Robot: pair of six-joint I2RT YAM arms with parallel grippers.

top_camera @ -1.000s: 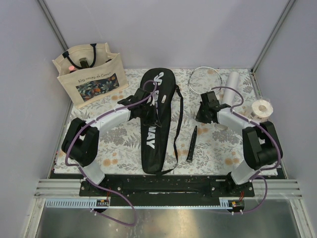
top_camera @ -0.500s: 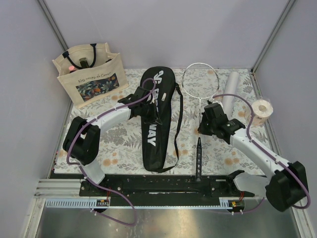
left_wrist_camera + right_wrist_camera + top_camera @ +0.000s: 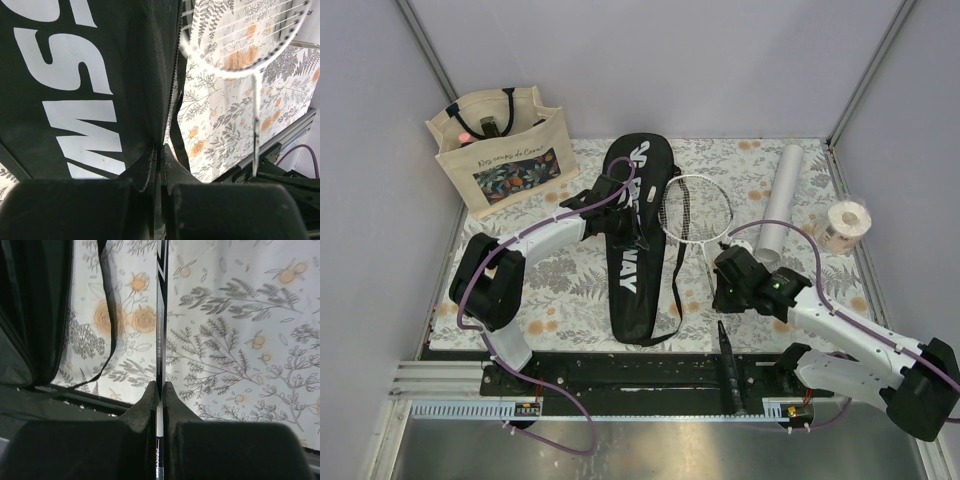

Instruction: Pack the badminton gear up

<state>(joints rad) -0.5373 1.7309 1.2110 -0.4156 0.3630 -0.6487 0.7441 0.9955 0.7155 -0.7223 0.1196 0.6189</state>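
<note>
Both grippers are pressed shut on gear: the right gripper (image 3: pixel 160 388) pinches the thin dark shaft of the white-framed racket (image 3: pixel 697 208), whose strung head lies just beside the wide end of the long black fabric cover lettered "CROSSWAY" (image 3: pixel 625 272), its dark grip reaching over the black base rail (image 3: pixel 620 372). The left gripper (image 3: pixel 159 150) clamps the cover's right edge. The long white cylindrical tube (image 3: pixel 780 196) lies on the floral cloth (image 3: pixel 570 290), far right.
</note>
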